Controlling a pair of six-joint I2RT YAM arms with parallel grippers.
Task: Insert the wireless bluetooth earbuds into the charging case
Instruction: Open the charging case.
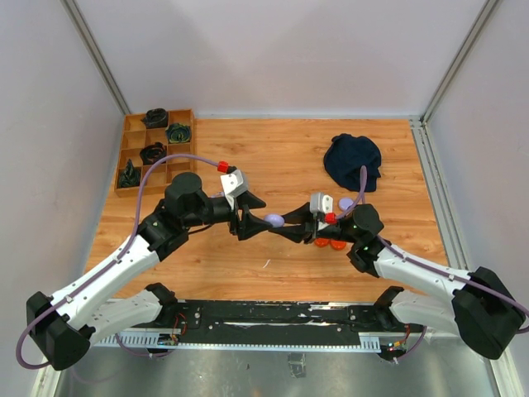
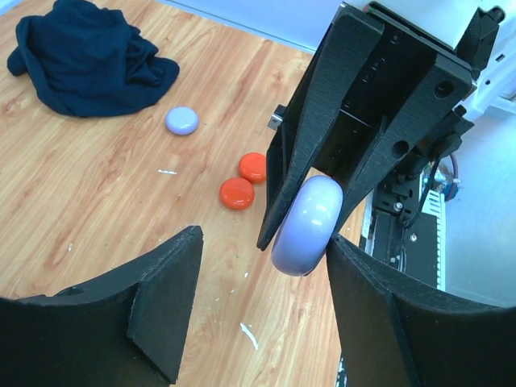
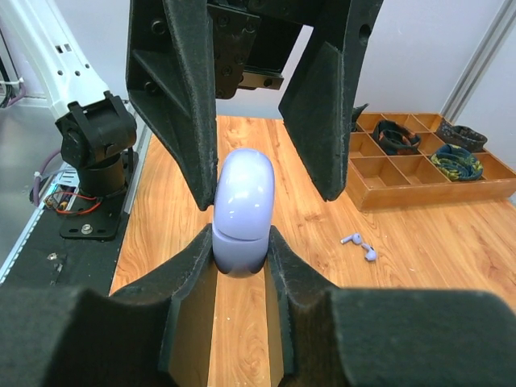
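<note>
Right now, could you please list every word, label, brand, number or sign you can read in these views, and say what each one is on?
None: no view shows any readable text.
The lilac case, the orange-red discs, the dark blue cloth and the wooden tray show no print, logo or number on the sides in view.

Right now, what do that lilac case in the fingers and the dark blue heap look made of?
The lilac case looks like smooth glossy plastic: soft highlights on its rounded shell. The dark blue heap looks like soft matte fabric, judging by its folds and creases.
</note>
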